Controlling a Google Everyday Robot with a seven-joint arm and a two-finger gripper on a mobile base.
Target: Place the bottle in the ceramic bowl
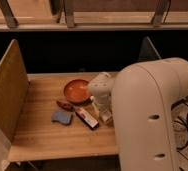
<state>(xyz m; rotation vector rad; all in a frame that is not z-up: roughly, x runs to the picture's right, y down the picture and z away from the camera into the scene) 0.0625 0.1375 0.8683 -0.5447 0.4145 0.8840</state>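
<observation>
Gripper point(103, 108) is down low just right of the bowl point(77, 90), can't tell its grip honestly. Bottle point(106, 118) sits on the table point(42, 137) right under it, beside the red-and-white box point(87, 118).

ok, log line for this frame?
claw: down beside bowl | bottle: at claw, not in bowl | step: place not done

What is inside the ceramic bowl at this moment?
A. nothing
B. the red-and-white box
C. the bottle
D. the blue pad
A: the ceramic bowl shows only its bare orange inside, while the gripper hangs beside it, low over the table.
</observation>
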